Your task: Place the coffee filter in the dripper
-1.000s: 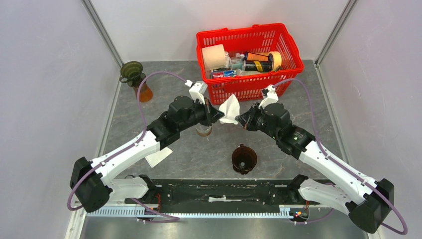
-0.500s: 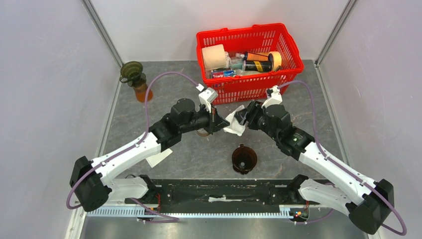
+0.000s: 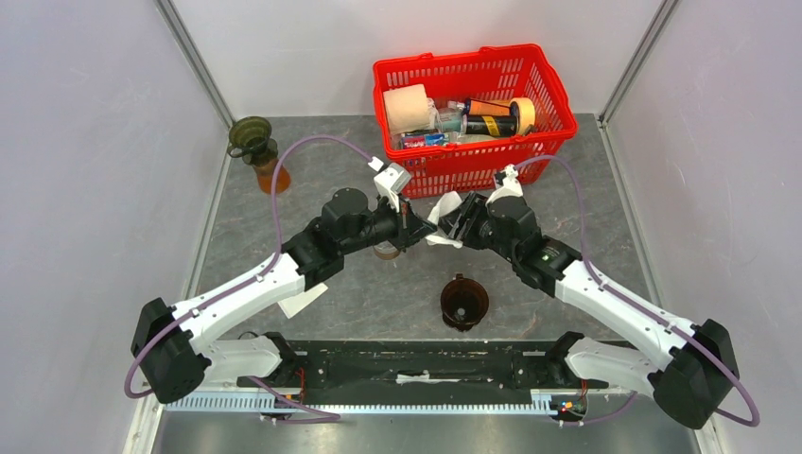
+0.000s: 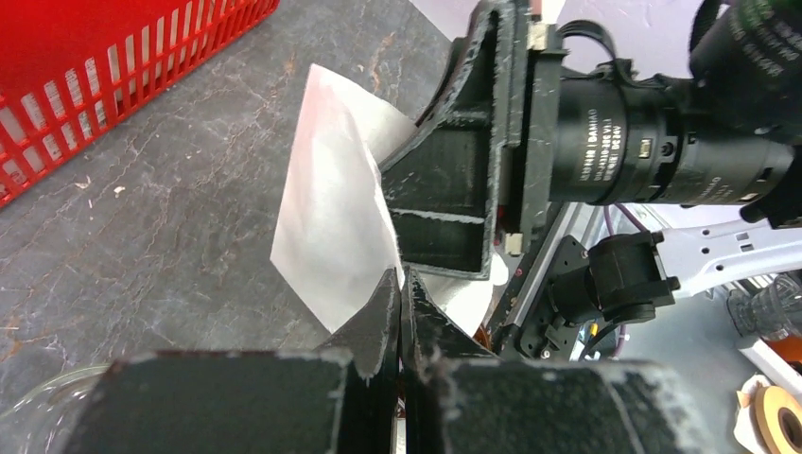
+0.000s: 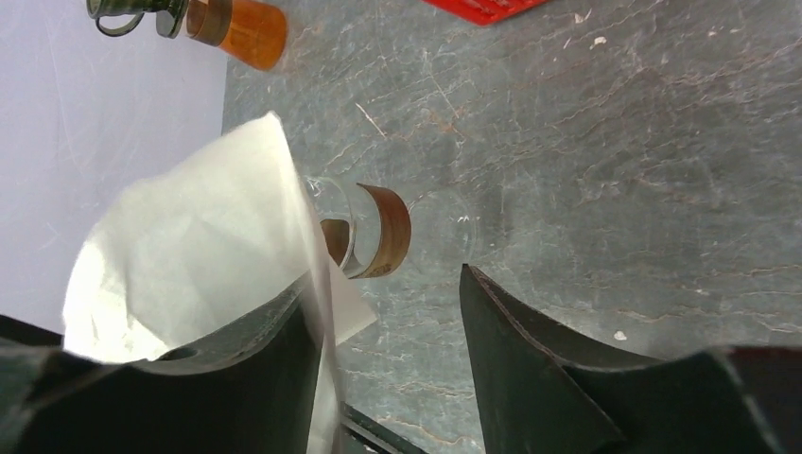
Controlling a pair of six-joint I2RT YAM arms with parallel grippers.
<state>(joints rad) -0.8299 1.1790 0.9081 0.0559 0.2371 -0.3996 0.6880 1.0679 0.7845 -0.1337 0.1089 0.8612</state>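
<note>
The white paper coffee filter [image 3: 443,216] hangs above the table between my two grippers. My left gripper [image 3: 413,227] is shut, pinching the filter's lower edge [image 4: 333,222] between its fingertips [image 4: 388,293]. My right gripper [image 3: 458,219] is open, and the filter [image 5: 194,241] lies draped over its left finger [image 5: 255,378], while its right finger [image 5: 530,359] stands free. The dark brown dripper [image 3: 464,302] stands empty on the table in front of both grippers, nearer the arm bases.
A glass cup with a brown band [image 3: 386,250] stands under the left gripper and also shows in the right wrist view [image 5: 378,232]. A red basket [image 3: 544,90] of items is at the back. An orange bottle [image 3: 272,175] stands back left. A white sheet [image 3: 301,298] lies under the left arm.
The left gripper has turned, and the right gripper has opened. The filter dipped lower between them and now sits bunched between the two grippers.
</note>
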